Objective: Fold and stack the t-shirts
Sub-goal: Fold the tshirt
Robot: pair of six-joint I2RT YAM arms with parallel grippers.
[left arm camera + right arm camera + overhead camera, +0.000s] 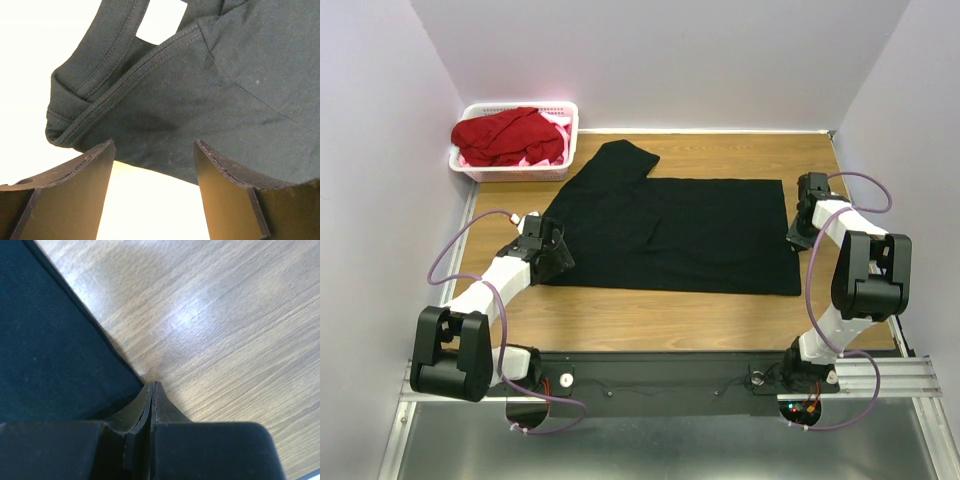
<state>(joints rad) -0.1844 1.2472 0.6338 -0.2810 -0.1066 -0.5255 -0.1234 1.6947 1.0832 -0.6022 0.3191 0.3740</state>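
A large black t-shirt [680, 235] lies spread on the wooden table [670, 310], one sleeve pointing toward the back. My left gripper [558, 252] is open at the shirt's left edge. In the left wrist view its fingers [152, 145] stand wide apart with their tips over the cloth's near edge, with the collar [100, 55] ahead. My right gripper [798, 235] rests at the shirt's right edge. Its jaws [152, 383] are pressed together with their tips touching the black t-shirt's edge [60, 355]; no cloth shows between them. A red t-shirt [505, 135] and pink cloth [533, 158] fill the basket.
The white slotted basket [570, 125] stands at the back left corner, against the walls. Bare wood lies in front of the shirt and to its right [235, 315]. Walls close in the left, back and right sides.
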